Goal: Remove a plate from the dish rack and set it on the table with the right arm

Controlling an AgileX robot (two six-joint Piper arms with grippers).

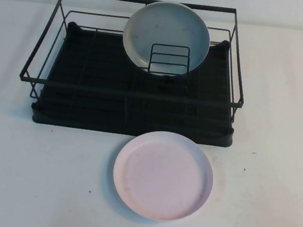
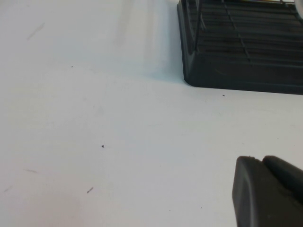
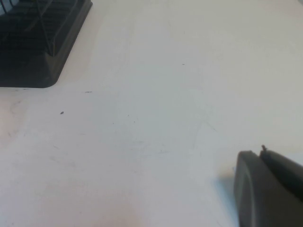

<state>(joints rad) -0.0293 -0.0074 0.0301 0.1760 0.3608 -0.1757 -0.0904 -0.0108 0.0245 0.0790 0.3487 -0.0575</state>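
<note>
The pale pink plate (image 1: 163, 175) lies flat on the white table (image 1: 33, 176), just in front of the black wire dish rack (image 1: 89, 83). Neither arm shows in the high view. My left gripper (image 2: 260, 163) hangs low over bare table near the rack's front left corner (image 2: 236, 61), its two dark fingers pressed together with nothing between them. Over the table by the rack's front right corner (image 3: 33, 52) sits my right gripper (image 3: 261, 153), shut and empty. The pink plate is out of both wrist views.
A grey-blue plate (image 1: 166, 38) stands upright at the rack's back, leaning behind a small wire divider (image 1: 169, 60). The rack's ribbed tray (image 1: 114, 103) holds nothing else.
</note>
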